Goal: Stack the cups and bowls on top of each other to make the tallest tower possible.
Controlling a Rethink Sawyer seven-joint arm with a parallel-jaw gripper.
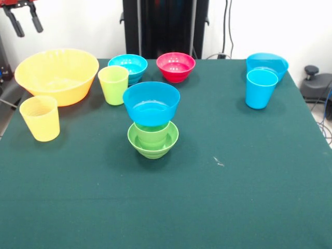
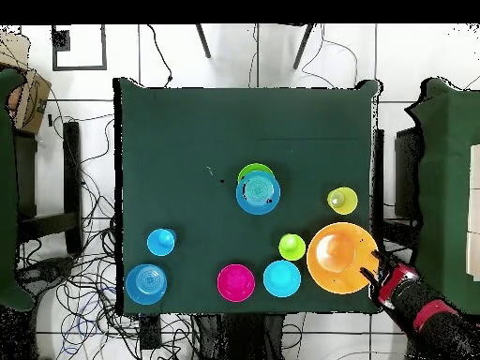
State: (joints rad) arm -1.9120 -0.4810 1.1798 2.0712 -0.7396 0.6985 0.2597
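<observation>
Tower (image 1: 152, 122) mid-surface — green bowl (image 1: 153, 142), green cup (image 1: 151, 133) nested inside, blue bowl (image 1: 151, 102) on top.
Every other cup and bowl sits empty behind or beside it; the gripper (image 1: 24, 22) hangs beyond the big yellow-orange bowl (image 1: 57, 74) — fingers spread, holding nothing.

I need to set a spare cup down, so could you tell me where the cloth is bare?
The whole strip nearer the camera than the tower is bare, as is the stretch between it and the sky blue cup. It is crowded around the yellow-orange bowl, yellow-green cup and red bowl.
</observation>
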